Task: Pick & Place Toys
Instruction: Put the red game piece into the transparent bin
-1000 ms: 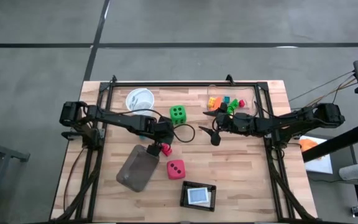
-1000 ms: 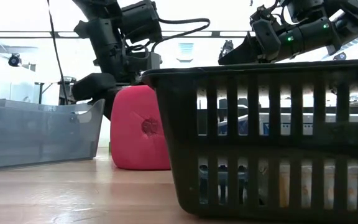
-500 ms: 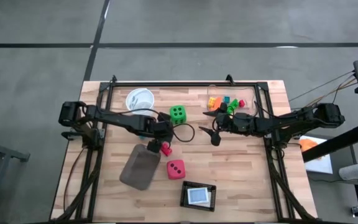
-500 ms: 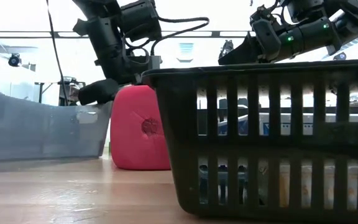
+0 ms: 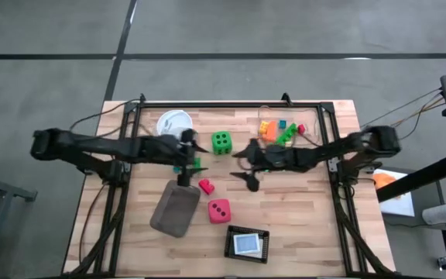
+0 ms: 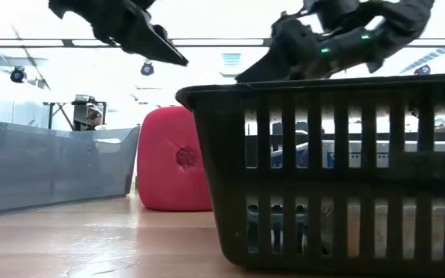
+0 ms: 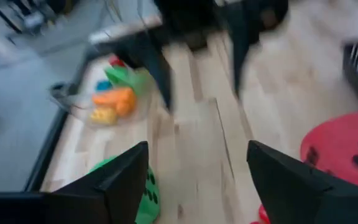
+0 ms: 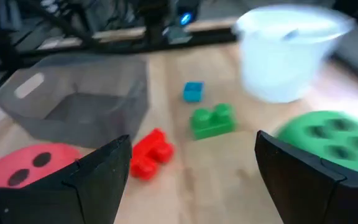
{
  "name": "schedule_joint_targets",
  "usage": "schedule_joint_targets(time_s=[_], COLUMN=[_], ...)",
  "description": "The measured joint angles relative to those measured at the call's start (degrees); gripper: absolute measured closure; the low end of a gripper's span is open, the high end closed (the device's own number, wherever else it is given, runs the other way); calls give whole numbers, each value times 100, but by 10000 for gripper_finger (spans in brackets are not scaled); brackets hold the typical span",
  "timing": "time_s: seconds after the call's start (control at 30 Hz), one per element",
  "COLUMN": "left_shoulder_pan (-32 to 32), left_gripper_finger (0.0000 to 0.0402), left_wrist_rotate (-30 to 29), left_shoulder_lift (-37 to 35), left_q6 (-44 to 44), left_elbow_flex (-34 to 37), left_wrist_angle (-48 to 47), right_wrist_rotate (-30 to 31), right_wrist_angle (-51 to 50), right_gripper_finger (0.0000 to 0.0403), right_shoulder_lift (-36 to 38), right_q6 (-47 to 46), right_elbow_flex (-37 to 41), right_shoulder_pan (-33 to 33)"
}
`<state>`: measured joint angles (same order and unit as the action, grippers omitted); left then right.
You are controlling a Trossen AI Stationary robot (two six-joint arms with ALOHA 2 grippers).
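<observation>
Sorting barely begun: grey bin seen empty; red brick [image 5: 206, 186], green brick [image 8: 212, 120], blue brick [image 8: 192, 91] and both dice [image 5: 221, 142] left loose on table, a brick pile in clear plastic box; left gripper [image 5: 186, 159] and right gripper [image 5: 248, 164] held apart, empty

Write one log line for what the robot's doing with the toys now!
left end effector: open, empty, above table | right end effector: open, empty | red brick: on table | pink-red die: untouched
</observation>
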<state>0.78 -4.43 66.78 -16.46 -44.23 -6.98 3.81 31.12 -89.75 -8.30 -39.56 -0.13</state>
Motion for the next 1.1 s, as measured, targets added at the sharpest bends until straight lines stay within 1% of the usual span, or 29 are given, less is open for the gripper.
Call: schedule_joint_targets(time_s=[0.1, 0.2, 0.33, 0.43, 0.53, 0.67, 0.8, 0.9, 1.1], left_shoulder_pan=[1, 1, 6, 6, 6, 8, 10, 10, 10], left_gripper_finger=[144, 154, 157, 157, 157, 158, 158, 158, 158], left_wrist_rotate=[-4, -93, -449, -659, -773, -814, -824, -825, -825], left_shoulder_lift=[-827, -1516, -2224, -2575, -2767, -2806, -2805, -2806, -2806], left_q6=[241, 408, 578, 603, 605, 599, 585, 563, 561], left_elbow_flex=[563, 1146, 1766, 2044, 2171, 2208, 2195, 2195, 2195], left_wrist_angle=[337, 613, 929, 991, 1030, 1012, 1018, 1017, 1014], right_wrist_rotate=[-346, -571, -739, -813, -837, -843, -843, -843, -806], right_wrist_angle=[-328, -902, -1958, -2847, -3681, -4601, -5167, -5340, -5589], right_gripper_finger=[69, 69, 69, 69, 69, 69, 69, 69, 69], right_shoulder_lift=[-709, -1317, -1958, -2336, -2656, -3082, -3421, -3587, -3655], right_q6=[-118, -211, -296, -396, -506, -601, -652, -724, -762], right_elbow_flex=[-711, -1505, -2540, -3276, -3923, -4674, -5196, -5359, -5361], right_shoulder_pan=[28, 33, 34, 38, 64, 99, 109, 114, 116])
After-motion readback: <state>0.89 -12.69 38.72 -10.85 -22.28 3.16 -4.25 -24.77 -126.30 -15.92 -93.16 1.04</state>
